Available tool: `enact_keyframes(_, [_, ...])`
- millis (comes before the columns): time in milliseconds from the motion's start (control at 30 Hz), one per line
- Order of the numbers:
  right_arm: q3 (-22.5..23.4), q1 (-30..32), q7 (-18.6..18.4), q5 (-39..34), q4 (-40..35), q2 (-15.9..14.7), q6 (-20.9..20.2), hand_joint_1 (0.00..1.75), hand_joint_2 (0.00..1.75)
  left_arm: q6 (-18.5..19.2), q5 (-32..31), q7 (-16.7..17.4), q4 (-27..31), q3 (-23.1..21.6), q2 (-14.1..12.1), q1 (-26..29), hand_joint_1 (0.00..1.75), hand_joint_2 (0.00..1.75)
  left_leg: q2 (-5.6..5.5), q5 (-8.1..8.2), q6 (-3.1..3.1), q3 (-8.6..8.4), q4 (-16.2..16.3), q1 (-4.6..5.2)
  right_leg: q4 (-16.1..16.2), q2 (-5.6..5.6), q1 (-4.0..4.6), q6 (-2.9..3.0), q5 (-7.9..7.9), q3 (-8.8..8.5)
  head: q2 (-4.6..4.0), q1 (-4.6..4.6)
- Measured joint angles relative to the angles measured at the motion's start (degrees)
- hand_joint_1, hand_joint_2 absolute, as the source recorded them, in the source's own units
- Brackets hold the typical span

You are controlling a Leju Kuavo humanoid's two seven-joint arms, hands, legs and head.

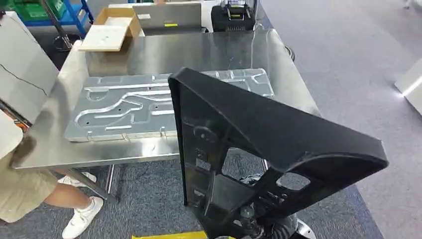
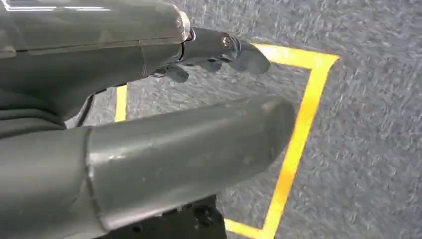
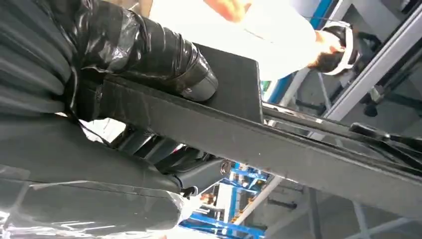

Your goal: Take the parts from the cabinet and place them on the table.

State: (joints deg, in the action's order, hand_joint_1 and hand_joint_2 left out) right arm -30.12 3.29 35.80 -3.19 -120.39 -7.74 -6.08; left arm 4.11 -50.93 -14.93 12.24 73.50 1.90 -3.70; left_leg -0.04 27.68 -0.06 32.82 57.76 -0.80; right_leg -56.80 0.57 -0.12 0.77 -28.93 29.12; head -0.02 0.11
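A large black plastic part [image 1: 259, 144], shaped like an angular frame with openings and ribs, fills the near centre of the head view, from 6 o'clock up toward 3 o'clock. It is held up in the air in front of the table, tilted, with its top corner overlapping the table's near edge. In the right wrist view the right hand [image 3: 99, 84] grips this black part [image 3: 278, 144]: a thumb wrapped in glossy black film presses on one face and the fingers close on the other side of a long flat bar.

In the left wrist view the left hand [image 2: 199, 89] hangs over grey carpet [image 2: 368, 124] marked with yellow tape lines [image 2: 298, 134]. Its thick grey thumb and darker fingers are apart and hold nothing.

Beyond the black part stands a shiny steel table [image 1: 199, 52]. A flat silver metal plate [image 1: 119, 107] with raised channels lies on it at about 10 o'clock, near the front edge. At 8 o'clock a person's leg and white shoes [image 1: 82, 216] stand beside the table. At the far edge, about 11 o'clock, an open cardboard box [image 1: 112, 30] rests, and at 12 o'clock a black device [image 1: 233, 17] sits just behind the table.
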Motion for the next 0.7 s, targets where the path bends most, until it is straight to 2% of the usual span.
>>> enact_keyframes(33, [0.00,0.05,0.00,0.02,-0.09,0.00,0.00,1.75,1.75,0.00,0.00,-0.02,0.00,0.00,0.00,0.21,0.00,0.00,-0.09,-1.22,0.58,-0.17,-0.32,0.03,-0.16,-0.02,0.02,-0.40,-0.05,-0.42,0.00,0.02])
enact_keyframes(67, [0.00,0.09,0.02,0.07,-0.13,-0.02,-0.02,1.75,1.75,0.00,-0.02,-0.02,0.00,0.02,0.00,0.37,0.00,0.00,-0.04,-1.08,1.01,-0.21,-0.34,-0.13,-0.50,-0.01,0.15,-0.71,0.10,-0.42,0.00,0.04])
enact_keyframes(133, [0.00,0.08,0.11,0.07,-0.26,-0.02,0.04,1.75,1.75,0.00,0.00,-0.11,0.00,0.02,0.04,0.24,0.00,0.00,-0.10,-1.15,1.60,-1.33,-0.70,-0.37,-2.04,-0.15,-0.20,-1.36,-0.91,-0.21,0.00,0.04])
enact_keyframes(167, [0.00,-0.02,0.15,0.09,-0.35,-0.02,0.04,1.75,1.75,0.00,0.00,-0.11,0.00,0.02,0.04,0.13,0.00,0.00,-0.11,-1.01,1.95,-1.51,-0.70,-0.37,-4.79,-0.26,-0.22,-1.52,-2.40,1.29,0.00,0.04])
enact_keyframes(233, [0.00,0.08,0.13,0.17,-0.42,-0.02,0.07,1.75,1.75,-0.02,0.00,-0.13,0.00,0.04,0.02,0.12,0.00,0.00,-0.11,-0.61,2.37,-1.69,-0.67,-0.29,-13.78,-0.26,-0.35,-1.81,-6.24,6.95,0.02,0.02])
enact_keyframes(267, [0.00,0.16,0.13,0.43,-0.42,-0.02,0.15,1.75,1.75,-0.02,0.00,-0.13,0.00,0.04,0.02,0.15,0.00,0.00,-0.11,-0.33,2.41,-1.87,-0.65,-0.28,-17.45,-0.26,-0.40,-1.86,-7.55,9.66,0.00,0.02])
enact_keyframes(300, [0.00,0.25,0.04,0.94,-0.42,-0.07,0.42,1.75,1.75,-0.02,0.00,-0.13,0.00,0.07,0.02,0.15,0.00,0.00,-0.14,-0.04,2.33,-2.21,-0.65,-0.28,-18.70,-0.26,-0.44,-1.84,-7.46,11.14,0.00,0.02])
enact_keyframes(333, [0.00,0.27,0.02,1.69,-0.42,-0.09,0.90,1.75,1.75,-0.02,0.02,-0.13,0.00,0.07,0.02,0.19,0.00,0.00,-0.22,0.35,2.23,-2.78,-0.65,-0.28,-17.57,-0.26,-0.49,-1.79,-6.08,11.35,0.00,0.02])
enact_keyframes(367, [0.02,0.25,0.00,2.47,-0.42,-0.20,1.63,1.75,1.75,-0.02,0.02,-0.13,0.00,0.09,0.04,0.26,0.00,0.00,-0.31,0.84,2.12,-3.56,-0.68,-0.29,-14.13,-0.27,-0.51,-1.75,-3.37,10.38,0.02,0.02])
enact_keyframes(400, [0.22,0.11,-0.19,2.65,-0.42,-0.41,2.40,1.75,1.75,0.02,-0.02,-0.13,0.00,0.09,0.04,0.24,0.00,0.00,-0.39,1.34,2.01,-4.46,-0.70,-0.28,-9.11,-0.27,-0.48,-1.51,0.29,8.52,0.00,0.04])
enact_keyframes(433, [0.83,-0.56,-0.67,2.06,-0.33,-1.00,2.73,1.75,1.75,0.19,-0.26,-0.13,0.00,0.07,0.04,0.22,0.00,0.00,-0.42,1.71,1.82,-4.71,-0.88,-0.33,-3.79,-0.30,-0.10,-0.73,4.36,6.76,0.00,0.04])
enact_keyframes(467, [1.86,-1.92,-1.25,1.20,-0.04,-1.80,2.69,1.75,1.75,0.48,-0.72,-0.13,-0.02,0.07,0.35,0.11,0.00,0.00,-0.46,1.93,1.56,-5.41,-0.72,-0.29,-2.00,-0.22,0.45,0.00,4.78,6.79,0.00,0.00])
enact_keyframes(500, [3.83,-4.09,-2.40,0.03,0.63,-2.55,2.28,1.75,1.75,0.63,-1.07,-0.13,-0.02,0.02,0.37,-0.08,0.00,0.00,-0.68,2.19,1.10,-4.85,-0.97,-0.36,-2.22,-0.14,0.78,0.29,1.87,7.12,0.00,0.24])
enact_keyframes(533, [6.17,-6.52,-4.03,-0.40,1.25,-3.26,1.53,1.75,1.75,0.88,-1.40,-0.11,-0.02,-0.07,0.37,-0.26,0.00,0.00,-0.39,2.37,0.73,-4.75,-1.25,-0.35,-1.75,0.11,0.80,0.58,3.06,6.87,0.00,0.20])
enact_keyframes(567, [9.15,-9.73,-6.30,-0.06,2.41,-3.94,0.78,1.75,1.75,1.09,-1.73,-0.20,0.00,-0.11,0.35,-0.38,0.00,0.00,-0.26,1.08,0.24,-5.15,0.01,0.03,-0.74,0.39,0.79,1.01,4.26,6.55,0.00,0.17])
enact_keyframes(600, [11.61,-12.78,-8.33,0.97,3.94,-4.52,0.44,1.75,1.75,1.27,-2.05,-0.26,0.00,-0.11,0.29,-0.50,0.00,0.00,-0.26,0.94,-0.16,-5.55,-0.10,0.16,-0.40,0.36,0.26,1.47,4.95,5.85,0.00,0.22])
enact_keyframes(633, [13.87,-16.04,-10.39,2.61,6.00,-5.07,0.53,1.75,1.75,1.49,-2.34,-0.26,-0.02,-0.15,0.28,-0.72,0.00,0.00,-0.25,2.35,-0.04,-5.63,0.47,0.04,0.08,0.11,-0.12,1.15,5.58,5.28,0.00,0.20])
enact_keyframes(667, [15.68,-19.63,-12.14,5.02,8.54,-5.55,0.92,1.75,1.75,1.77,-2.81,-0.26,-0.02,-0.24,0.28,-1.05,0.00,0.00,-0.27,4.04,-0.21,-4.61,2.39,0.04,0.10,0.14,-0.17,1.37,5.62,5.23,0.00,0.15])
enact_keyframes(700, [16.97,-22.39,-13.23,7.40,10.90,-5.77,1.33,1.75,1.75,1.77,-3.06,-0.20,-0.02,-0.35,0.28,-1.39,0.00,0.00,-0.26,6.19,-0.54,-2.64,5.78,-0.09,0.03,0.13,-0.16,1.38,5.61,5.41,0.00,0.09])
